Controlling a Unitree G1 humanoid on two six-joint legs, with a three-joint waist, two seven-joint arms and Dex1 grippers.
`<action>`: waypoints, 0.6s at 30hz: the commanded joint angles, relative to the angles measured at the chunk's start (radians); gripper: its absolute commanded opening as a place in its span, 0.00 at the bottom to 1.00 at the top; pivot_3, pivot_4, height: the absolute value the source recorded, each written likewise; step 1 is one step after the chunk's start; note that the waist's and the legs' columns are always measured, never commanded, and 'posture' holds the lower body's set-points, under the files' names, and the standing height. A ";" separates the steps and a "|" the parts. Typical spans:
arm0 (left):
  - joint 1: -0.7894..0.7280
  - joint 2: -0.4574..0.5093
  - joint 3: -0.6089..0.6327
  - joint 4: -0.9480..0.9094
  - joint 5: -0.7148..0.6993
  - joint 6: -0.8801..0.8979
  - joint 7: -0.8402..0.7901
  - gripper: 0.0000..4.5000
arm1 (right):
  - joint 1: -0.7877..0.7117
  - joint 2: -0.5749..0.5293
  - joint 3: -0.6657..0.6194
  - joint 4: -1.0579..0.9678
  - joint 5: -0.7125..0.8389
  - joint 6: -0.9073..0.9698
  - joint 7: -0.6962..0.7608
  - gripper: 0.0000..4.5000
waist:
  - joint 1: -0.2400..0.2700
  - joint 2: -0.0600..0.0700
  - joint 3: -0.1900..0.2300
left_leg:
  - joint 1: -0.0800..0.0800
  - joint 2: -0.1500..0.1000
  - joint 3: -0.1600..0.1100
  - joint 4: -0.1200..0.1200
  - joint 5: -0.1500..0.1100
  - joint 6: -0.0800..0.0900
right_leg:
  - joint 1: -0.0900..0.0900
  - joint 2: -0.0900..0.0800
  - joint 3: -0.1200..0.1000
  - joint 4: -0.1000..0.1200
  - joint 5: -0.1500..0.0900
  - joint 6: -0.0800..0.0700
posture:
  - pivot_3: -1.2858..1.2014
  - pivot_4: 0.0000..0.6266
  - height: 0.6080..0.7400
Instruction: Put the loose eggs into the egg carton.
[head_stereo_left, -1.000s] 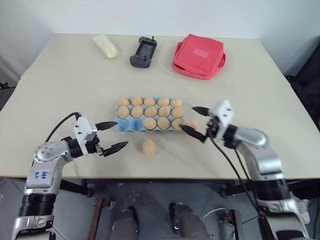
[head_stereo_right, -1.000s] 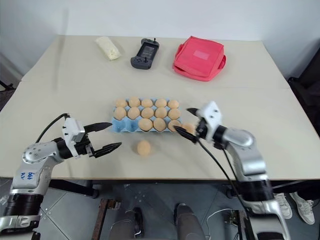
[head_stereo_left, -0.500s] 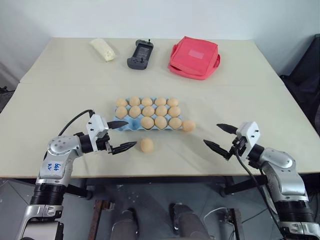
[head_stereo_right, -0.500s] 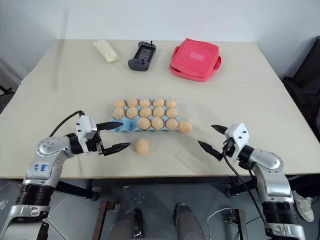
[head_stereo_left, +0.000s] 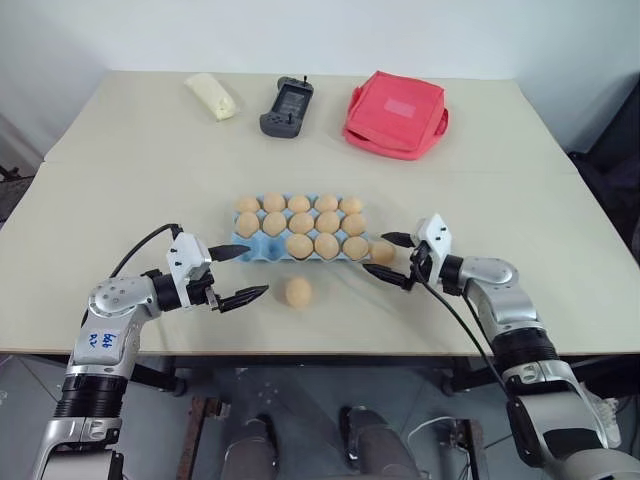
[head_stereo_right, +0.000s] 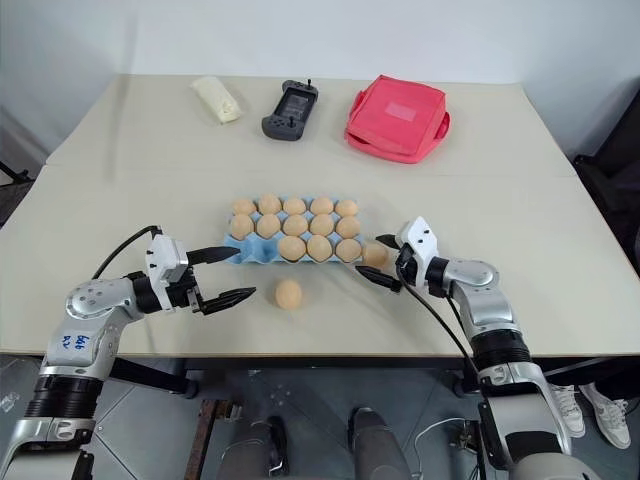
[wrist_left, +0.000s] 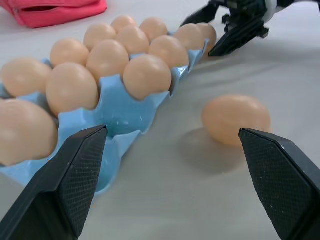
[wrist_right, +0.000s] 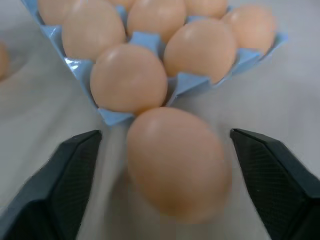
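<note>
Here, your right hand (head_stereo_left: 388, 258) straddles a loose egg (head_stereo_left: 380, 251) lying against the egg carton (head_stereo_left: 246, 253)'s right end, fingers spread either side ready to pinch, while your left hand (head_stereo_left: 242, 274) waits spread beside the other egg (head_stereo_left: 297, 292) on the surface (head_stereo_left: 130, 180).

A pale beige table (head_stereo_left: 520, 170) carries everything. Near its middle lies the light blue egg carton (head_stereo_left: 262, 251), its cups mostly filled with eggs. One loose egg (head_stereo_left: 297, 291) rests on the table just near of the carton; another loose egg (head_stereo_left: 381, 251) sits against the carton's right end. Along the far edge lie a cream wrapped packet (head_stereo_left: 212, 95) at left, a dark grey handheld controller (head_stereo_left: 287, 105) beside it, and a red pouch (head_stereo_left: 396, 112) to the right.
</note>
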 joint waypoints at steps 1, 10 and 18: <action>0.023 0.019 0.042 -0.056 -0.021 0.002 0.013 1.00 | -0.006 -0.009 -0.011 -0.027 0.013 -0.035 0.045 0.73 | 0.000 0.000 0.000 | 0.000 0.000 0.000 0.000 0.000 0.000 | 0.000 0.000 0.000 0.000 0.000 0.001 | 0.52 0.24 1.00; 0.052 0.022 0.090 -0.033 -0.030 0.004 0.042 1.00 | 0.099 -0.110 -0.016 -0.387 0.070 0.179 0.070 0.46 | 0.002 0.000 0.000 | 0.000 0.002 0.000 0.000 -0.003 -0.005 | -0.001 -0.003 0.000 0.001 -0.002 -0.002 | 0.52 0.24 1.00; 0.068 0.036 0.118 0.034 -0.018 -0.008 0.042 1.00 | -0.006 -0.017 0.093 -0.610 0.085 0.427 -0.014 0.46 | -0.017 0.000 0.000 | 0.000 0.004 0.001 0.000 -0.003 -0.005 | -0.003 -0.002 0.001 0.002 -0.004 -0.007 | 0.52 0.24 1.00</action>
